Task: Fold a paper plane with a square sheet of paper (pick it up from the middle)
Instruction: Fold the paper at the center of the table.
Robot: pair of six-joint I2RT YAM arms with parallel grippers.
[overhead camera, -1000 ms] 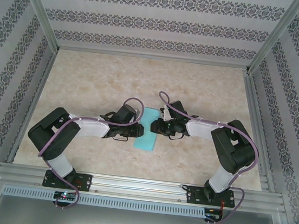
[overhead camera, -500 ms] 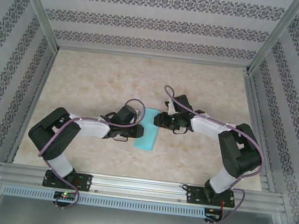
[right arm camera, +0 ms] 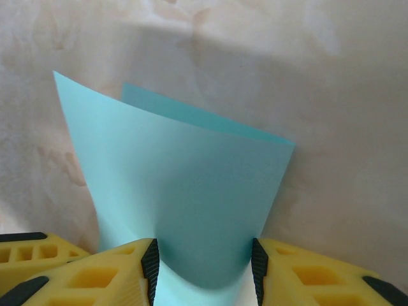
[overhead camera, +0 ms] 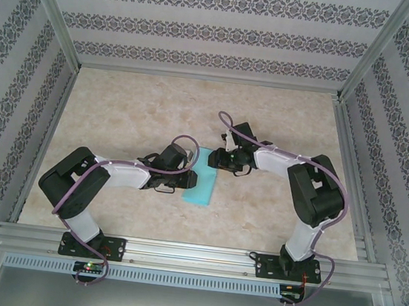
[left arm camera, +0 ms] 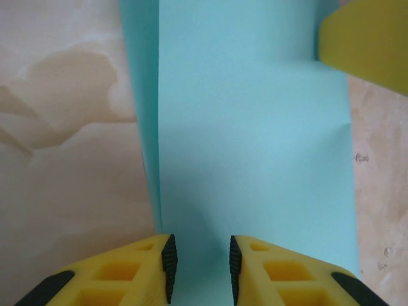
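Paper (overhead camera: 202, 183) folded double, on table (overhead camera: 120, 113) centre, between both arms. Left gripper (left arm camera: 199, 245) low over paper's edge, jaws part spread, flat sheet showing in gap, nothing pinched. Right gripper (right arm camera: 204, 250) squeezes far end edgewise. Sheet bows up between pads (right arm camera: 150, 261), touching both.

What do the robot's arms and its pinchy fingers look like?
The left arm and right arm each have chunky black joints and a smooth white middle part, with a purple cable looping along. Both stand on black bases bolted to a silver rail. The left gripper and right gripper have bright yellow fingers with hollow cut-outs and black pads.
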